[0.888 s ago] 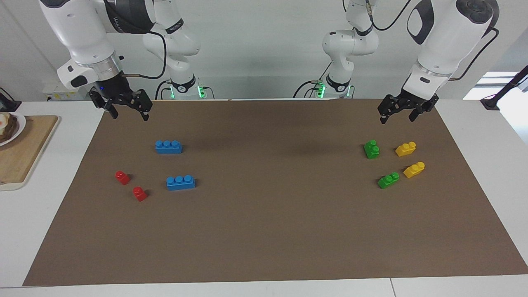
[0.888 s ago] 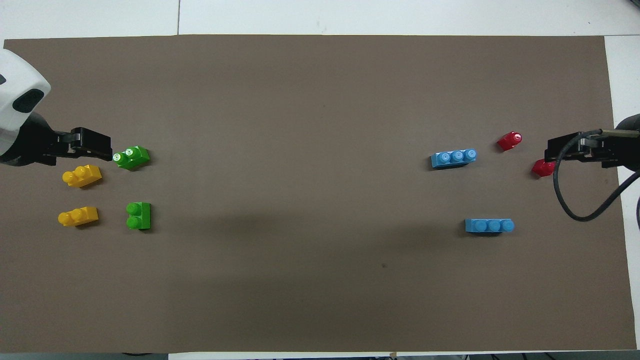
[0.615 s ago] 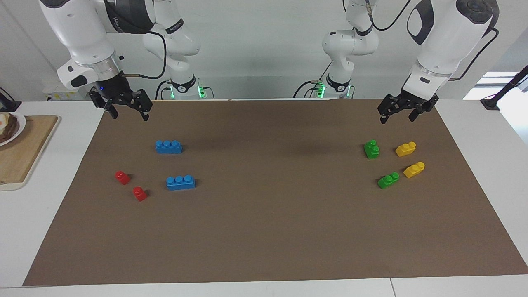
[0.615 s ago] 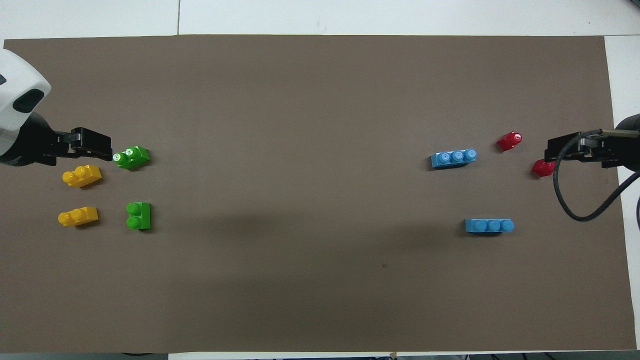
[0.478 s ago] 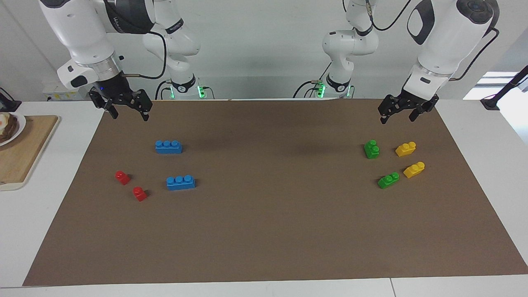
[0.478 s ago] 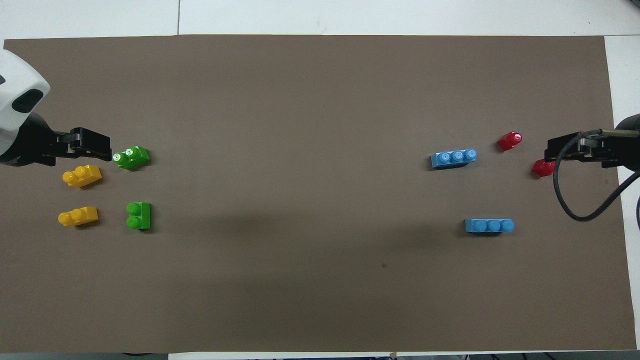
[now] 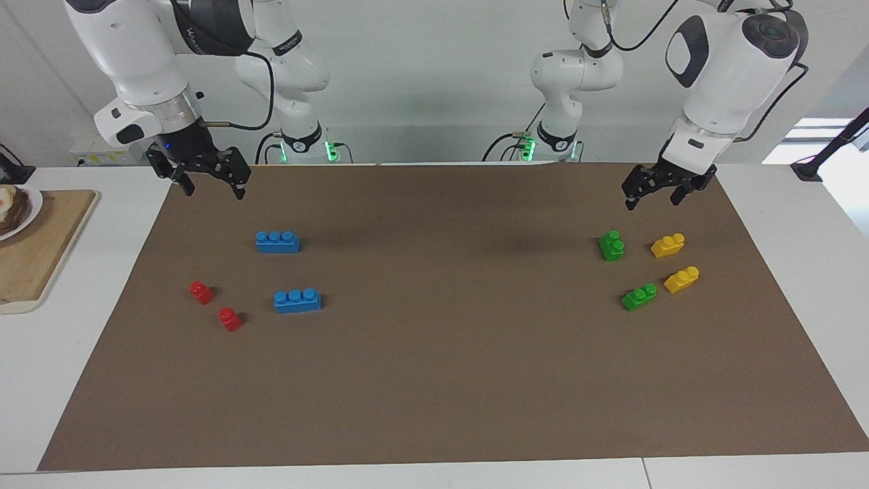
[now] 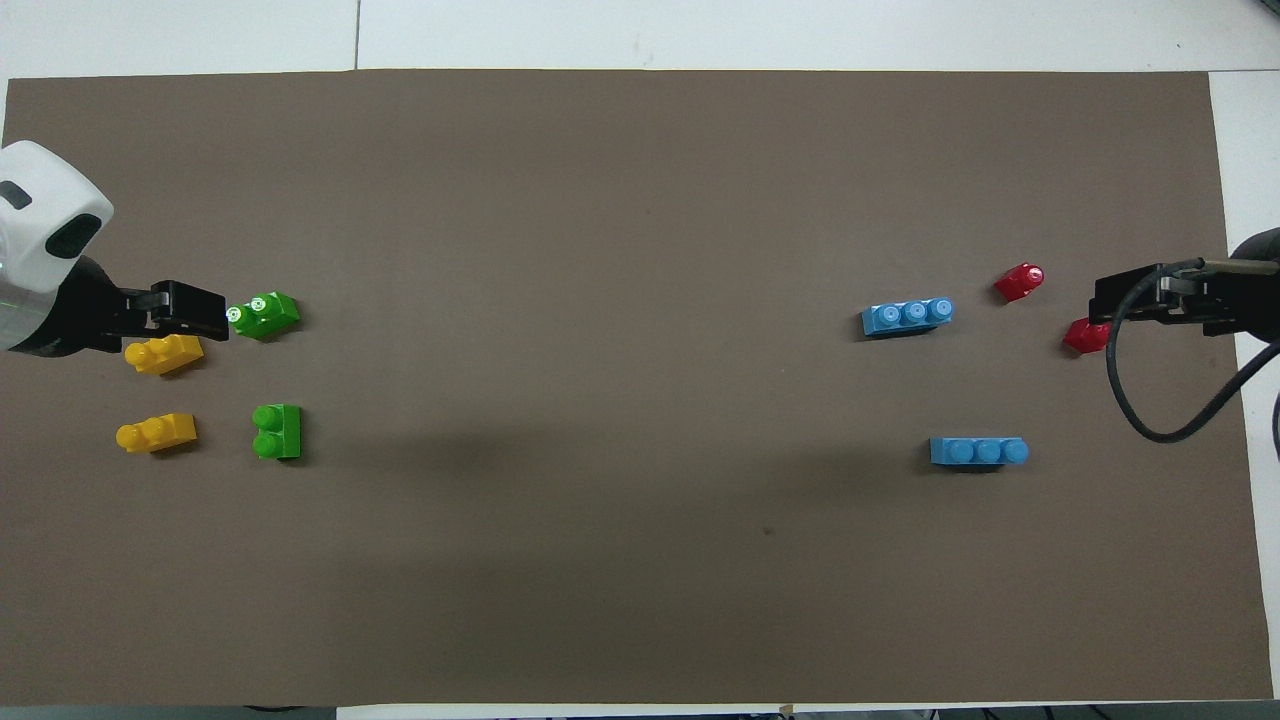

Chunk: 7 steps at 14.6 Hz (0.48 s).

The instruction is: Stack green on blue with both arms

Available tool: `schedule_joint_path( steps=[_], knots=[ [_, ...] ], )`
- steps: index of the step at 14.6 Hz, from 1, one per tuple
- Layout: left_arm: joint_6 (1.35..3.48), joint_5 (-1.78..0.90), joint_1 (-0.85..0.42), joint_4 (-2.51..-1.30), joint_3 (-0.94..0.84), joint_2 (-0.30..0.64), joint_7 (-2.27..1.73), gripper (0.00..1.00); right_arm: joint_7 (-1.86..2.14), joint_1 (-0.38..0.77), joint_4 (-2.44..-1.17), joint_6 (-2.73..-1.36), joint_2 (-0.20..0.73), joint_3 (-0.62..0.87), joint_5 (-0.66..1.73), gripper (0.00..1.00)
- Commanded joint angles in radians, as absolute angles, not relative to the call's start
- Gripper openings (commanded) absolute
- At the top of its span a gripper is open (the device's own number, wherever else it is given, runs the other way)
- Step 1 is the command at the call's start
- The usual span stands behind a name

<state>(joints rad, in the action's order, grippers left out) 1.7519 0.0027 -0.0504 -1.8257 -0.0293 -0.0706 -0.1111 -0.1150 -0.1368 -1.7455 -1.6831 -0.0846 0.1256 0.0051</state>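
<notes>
Left gripper, jaws spread, hangs at nine o'clock of green brick; right gripper likewise, empty — likely risk: nudging the adjacent yellow brick.

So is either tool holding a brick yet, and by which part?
No. Both the left tool and the right tool hang open and empty above the brown mat.

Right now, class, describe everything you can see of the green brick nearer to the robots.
The green brick is small, bright, glossy plastic with two round studs on top. It sits upright on the brown mat, studs lined up toward the robots, beside a yellow brick. Nothing touches it; the left gripper hangs open above the mat nearby.
</notes>
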Motion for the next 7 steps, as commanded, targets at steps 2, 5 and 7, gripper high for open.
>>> schedule_joint_path(
  steps=[2, 5, 7],
  knots=[
    [1.873, 0.015, 0.006, -2.029, -0.034, -0.173, -0.042, 1.00, -0.103, -0.146, -1.740, -1.675, -0.084, 0.132, -0.011, 1.00],
    [1.914, 0.015, 0.014, -2.063, -0.032, -0.158, 0.046, 1.00, -0.101, -0.147, -1.740, -1.686, -0.083, 0.132, -0.011, 1.00],
    [1.937, 0.015, 0.025, -2.066, -0.032, -0.124, 0.057, 1.00, -0.101, -0.147, -1.740, -1.692, -0.081, 0.132, -0.009, 1.00]
  ],
)
